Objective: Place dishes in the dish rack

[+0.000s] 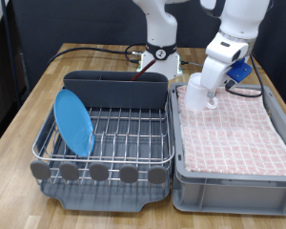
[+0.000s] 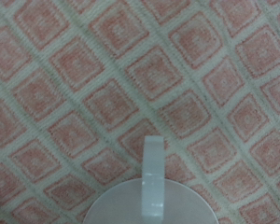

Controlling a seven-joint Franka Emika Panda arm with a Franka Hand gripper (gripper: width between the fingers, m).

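Observation:
The light-blue plate (image 1: pixel 73 121) stands on edge in the silver wire dish rack (image 1: pixel 124 134), at the exterior view's left. The white mug (image 1: pixel 196 93) sits at the far end of the pink-checked cloth (image 1: pixel 234 134), and my gripper (image 1: pixel 206 86) is right at it from above. The exterior view does not show how the fingers stand on the mug. In the wrist view the mug's handle (image 2: pixel 152 168) and body (image 2: pixel 149 207) show close up over the cloth (image 2: pixel 84 84), and no fingers show. The wooden spoon's handle sticks up from the utensil holder.
The dark utensil holder (image 1: pixel 114 91) runs along the rack's far side. The grey crate (image 1: pixel 229 186) holding the cloth stands right beside the rack on the exterior view's right. Cables (image 1: pixel 86 52) lie on the wooden table behind the rack.

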